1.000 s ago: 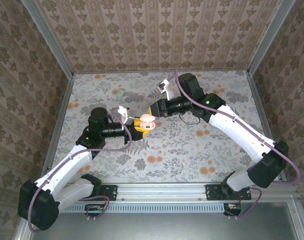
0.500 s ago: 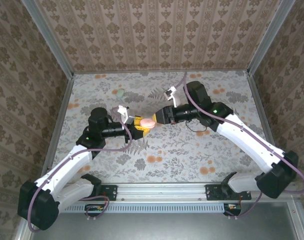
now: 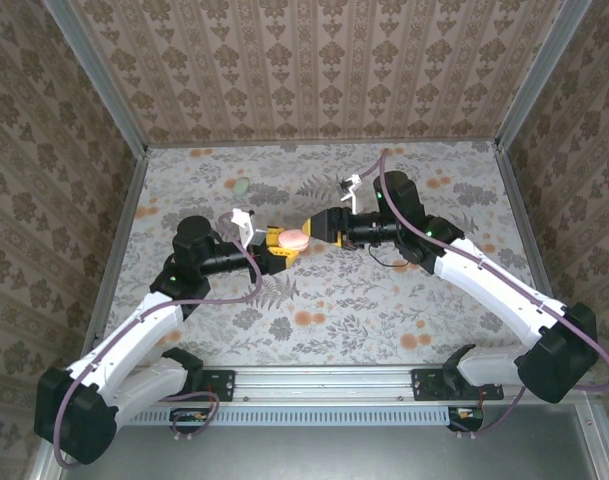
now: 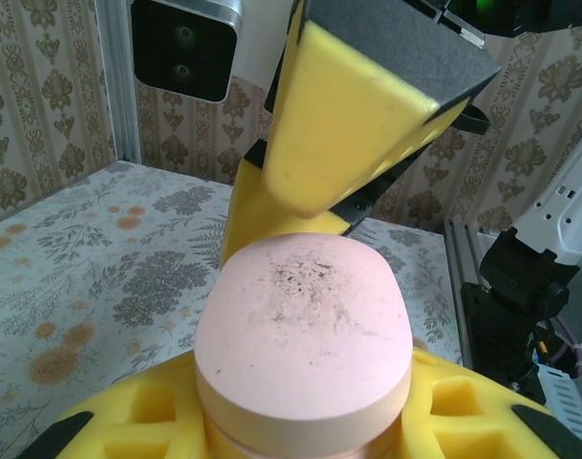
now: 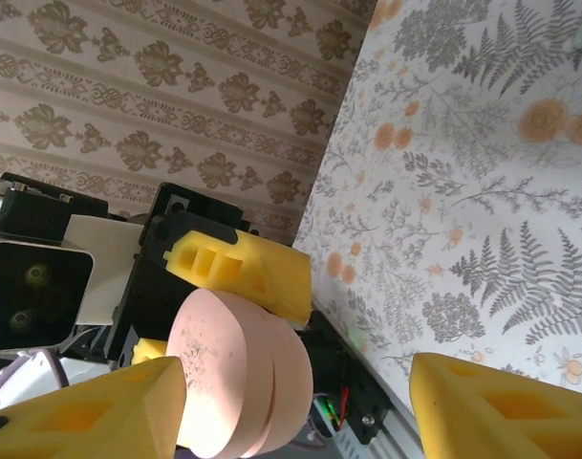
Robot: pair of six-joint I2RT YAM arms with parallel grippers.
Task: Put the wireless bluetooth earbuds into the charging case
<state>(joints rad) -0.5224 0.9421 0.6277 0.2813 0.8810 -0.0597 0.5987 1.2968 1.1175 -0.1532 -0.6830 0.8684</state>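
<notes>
Right arm (image 3: 484,280) has swung down and forward over the last second. Right gripper (image 3: 319,228) now meets left gripper (image 3: 277,246) tip to tip. The right jaws stand wide apart and hold nothing. One pad is touching or just beside the case (image 3: 293,238); we cannot tell which. Left gripper is clamped on the pink case, which is off the table with its lid down. We judge the right gripper has just shut the lid; nothing can go in now. A small pale green oval piece lies on the table well beyond the left fingertips.
</notes>
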